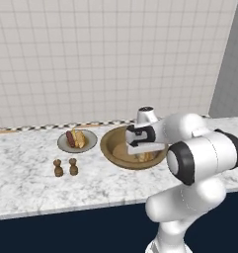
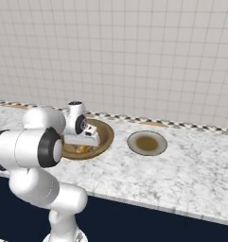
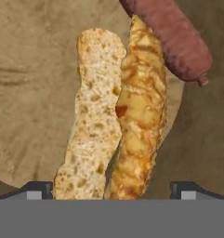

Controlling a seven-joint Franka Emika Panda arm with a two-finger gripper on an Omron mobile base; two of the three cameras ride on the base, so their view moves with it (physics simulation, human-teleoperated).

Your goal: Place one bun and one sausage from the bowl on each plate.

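The wooden bowl (image 1: 108,143) (image 2: 106,133) stands mid-counter, and my gripper (image 1: 142,154) (image 2: 82,143) is lowered into it. In the hand view the bowl's floor (image 3: 29,69) carries a split bun (image 3: 113,121), pale crumb on the left and golden crust on the right. The gripper (image 3: 113,189) is open, one fingertip (image 3: 39,189) on either side of the bun's near end, apart from it. A reddish-brown sausage (image 3: 174,37) lies against the bun's far end. The left plate (image 1: 61,144) holds a sausage (image 1: 70,139) and a bun (image 1: 80,139). The right plate (image 2: 147,142) is bare.
Two small brown shakers (image 1: 58,168) (image 1: 73,166) stand in front of the left plate. A tiled wall (image 1: 91,59) runs behind the marble counter (image 1: 31,188), whose front edge drops to dark cabinets.
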